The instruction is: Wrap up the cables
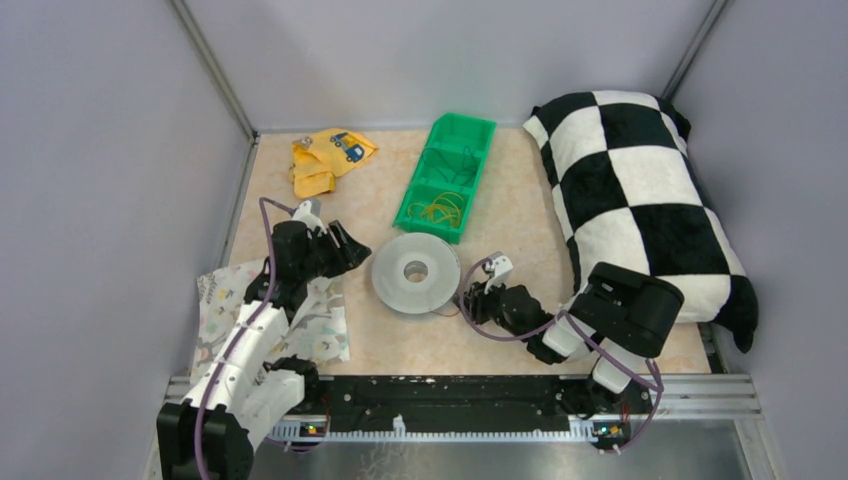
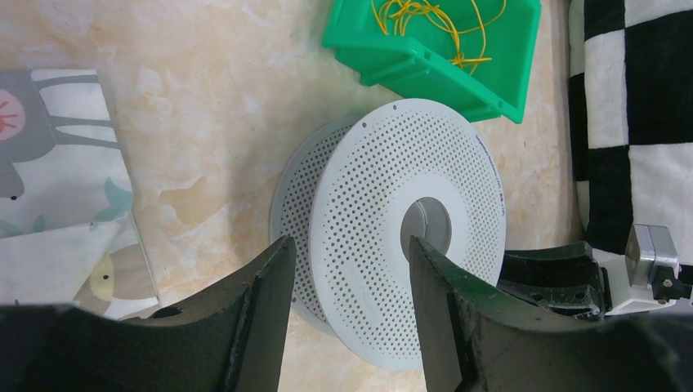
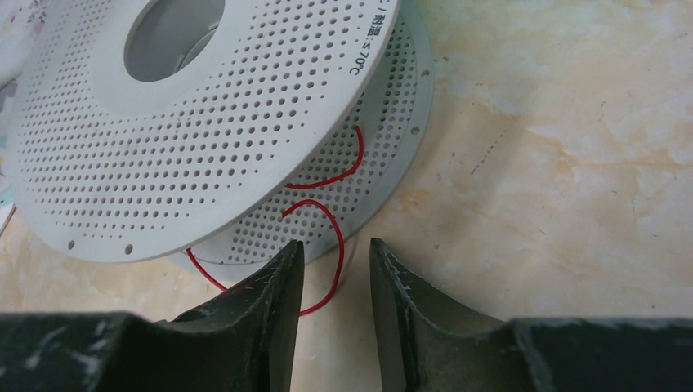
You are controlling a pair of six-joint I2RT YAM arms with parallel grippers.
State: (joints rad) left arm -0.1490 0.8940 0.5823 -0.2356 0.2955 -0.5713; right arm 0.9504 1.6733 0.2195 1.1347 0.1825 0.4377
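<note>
Beige marbled bench [image 1: 400,345]: thin dark-red wire [image 3: 359,159] loops from under perforated grey plastic spool [image 1: 415,272] between right hand's [image 3: 335,245] parted fingers, left hand [image 2: 350,242] spread at spool rim; grab step, next needs square pinch on thread.

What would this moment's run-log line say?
task: wrap wire | spool: between pincers | wire: red loops at spool's rim | right pincer: open over a wire loop | left pincer: open at spool's opposite rim

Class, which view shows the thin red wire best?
Right wrist: the red wire curls in sharp close-up against the grey spool. Top external gives barely a faint thread there; left wrist shows none of it.
</note>
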